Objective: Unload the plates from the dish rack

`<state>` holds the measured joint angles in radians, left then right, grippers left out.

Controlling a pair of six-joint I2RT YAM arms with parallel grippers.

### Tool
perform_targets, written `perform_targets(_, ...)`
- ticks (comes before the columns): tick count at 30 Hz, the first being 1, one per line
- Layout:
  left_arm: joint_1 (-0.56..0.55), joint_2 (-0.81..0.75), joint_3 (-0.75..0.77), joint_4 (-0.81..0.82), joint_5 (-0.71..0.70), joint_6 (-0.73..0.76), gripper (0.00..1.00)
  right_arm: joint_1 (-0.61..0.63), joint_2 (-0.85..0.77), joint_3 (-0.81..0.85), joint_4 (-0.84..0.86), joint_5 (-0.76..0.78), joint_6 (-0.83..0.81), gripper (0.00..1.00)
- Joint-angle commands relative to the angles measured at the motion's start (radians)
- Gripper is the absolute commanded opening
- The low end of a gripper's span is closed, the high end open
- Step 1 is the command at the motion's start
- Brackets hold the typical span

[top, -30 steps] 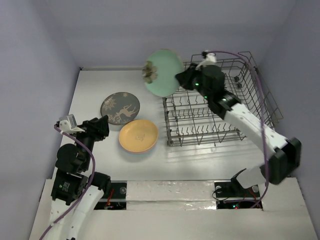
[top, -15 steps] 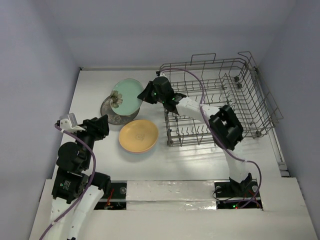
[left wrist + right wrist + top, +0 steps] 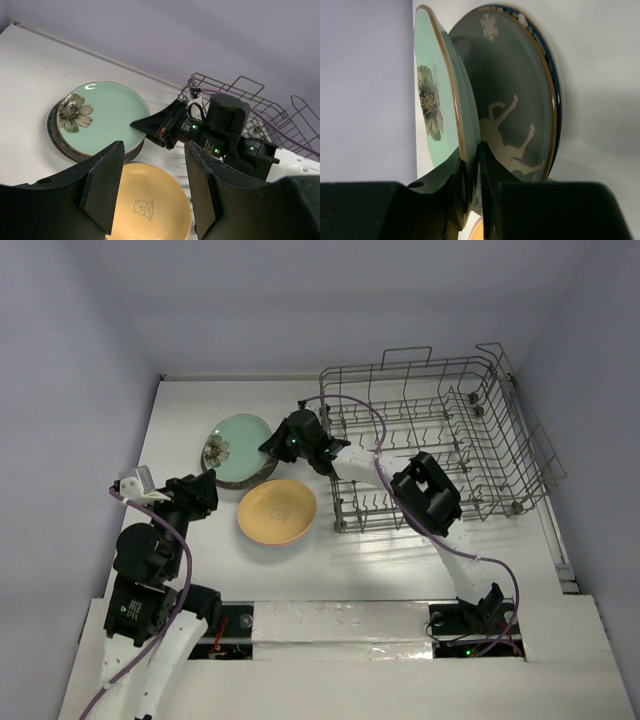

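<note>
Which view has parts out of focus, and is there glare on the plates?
Right wrist: the right gripper is dark and blurred, the mint plate sharp. Left wrist: small glint on that plate's rim. Top external: even light, no glare.

High rear overview, two close wrist views; mint plate (image 3: 240, 437) in all.
</note>
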<state>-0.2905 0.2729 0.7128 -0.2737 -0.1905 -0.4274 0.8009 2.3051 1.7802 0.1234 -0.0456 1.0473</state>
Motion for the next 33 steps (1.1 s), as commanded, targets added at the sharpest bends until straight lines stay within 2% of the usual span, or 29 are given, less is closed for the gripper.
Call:
perform_targets(1,0.007,0.015,0.002,0.047,0.011,0.004,0.48,0.023,-0.038,0.051,0.222,-0.023,0.08,0.0)
perform_targets(4,0.007,0.014,0.002,0.044,0.011,0.003,0.48,0.023,-0.035,0.041,0.222,-0.007,0.091,0.02)
perform_targets(11,0.007,0.011,0.002,0.045,0.013,0.004,0.48,0.023,-0.036,0.022,0.144,0.021,0.059,0.21)
perform_targets(19,0.007,0.006,0.001,0.042,0.013,0.003,0.48,0.023,-0.019,0.033,0.09,0.009,0.025,0.31)
perform_targets(22,0.007,0.003,0.001,0.044,0.013,0.003,0.48,0.032,-0.027,0.05,0.024,0.038,-0.024,0.48)
perform_targets(23,0.007,0.002,0.001,0.042,0.014,0.003,0.48,0.032,-0.03,0.056,0.006,0.039,-0.038,0.59)
perform_targets(27,0.007,0.002,0.001,0.048,0.016,0.004,0.48,0.041,-0.055,0.053,-0.065,0.11,-0.113,0.78)
perform_targets(33,0.007,0.009,0.001,0.048,0.019,0.007,0.48,0.041,-0.101,0.051,-0.185,0.242,-0.231,0.83)
